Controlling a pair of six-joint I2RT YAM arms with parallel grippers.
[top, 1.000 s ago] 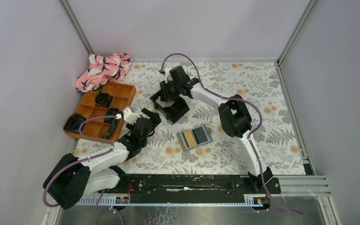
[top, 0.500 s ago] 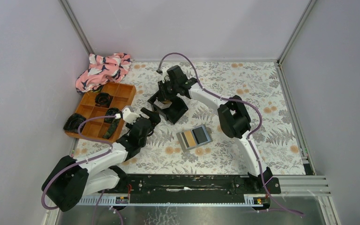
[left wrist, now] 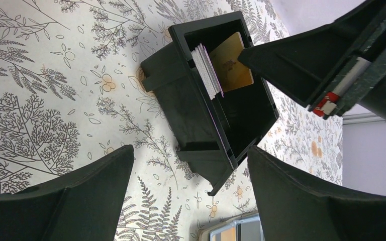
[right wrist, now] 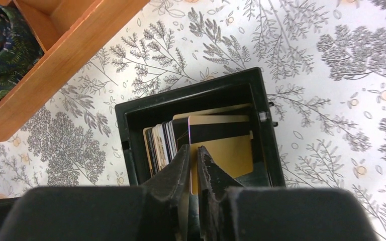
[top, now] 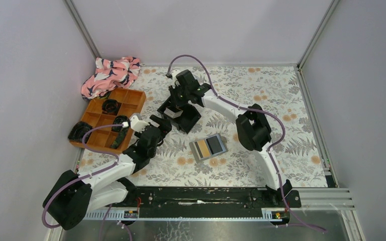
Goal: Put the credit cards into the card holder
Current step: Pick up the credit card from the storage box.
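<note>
Presently the right end effector (right wrist: 195,150) hangs over the black tray (right wrist: 191,95), which sits mid-bench toward the far edge. Its fingers are drawn nearly together at the left edge of a gold card (right wrist: 221,150); whether they pinch it I cannot tell. The credit cards (right wrist: 162,143) stand on edge in that tray. The left end effector (left wrist: 190,150) is spread wide on the tray's left-edge side. The card holder (top: 208,147) lies open on the bench (top: 291,100), apart from the tray, toward the near edge.

No lettering is clear enough to read
</note>
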